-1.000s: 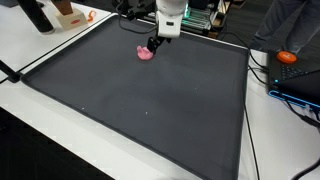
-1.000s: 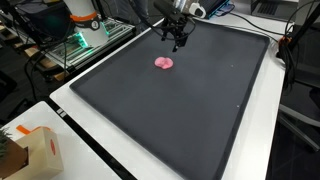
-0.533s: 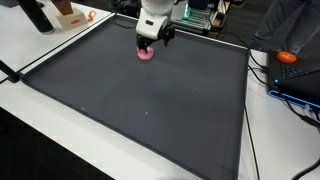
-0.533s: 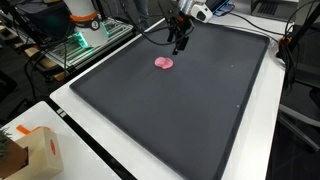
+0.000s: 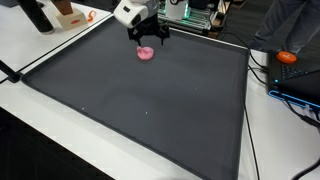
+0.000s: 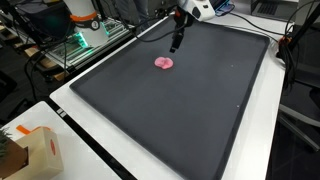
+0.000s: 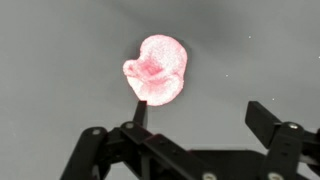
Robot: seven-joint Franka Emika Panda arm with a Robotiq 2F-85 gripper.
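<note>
A small pink, lumpy soft object (image 5: pixel 146 54) (image 6: pixel 164 62) lies on the dark grey mat (image 5: pixel 150 110) near its far edge. My gripper (image 5: pixel 150 41) (image 6: pixel 176 44) hovers just above and slightly beyond it, tilted, not touching it. In the wrist view the pink object (image 7: pixel 160 70) sits on the mat above the left fingertip (image 7: pixel 140 112), outside the gap. The gripper (image 7: pixel 200 115) is open with nothing between its black fingers.
The mat (image 6: pixel 190 110) covers most of a white table. An orange object (image 5: pixel 288 57) and a laptop (image 5: pixel 300 85) sit at one side, a cardboard box (image 6: pixel 35 150) near a corner, and lit electronics (image 6: pixel 85 42) beyond the mat's edge.
The wrist has swung sideways and tilted over the pink object while the fingertips stayed close to it. The jaws stayed open. The pink object has not moved.
</note>
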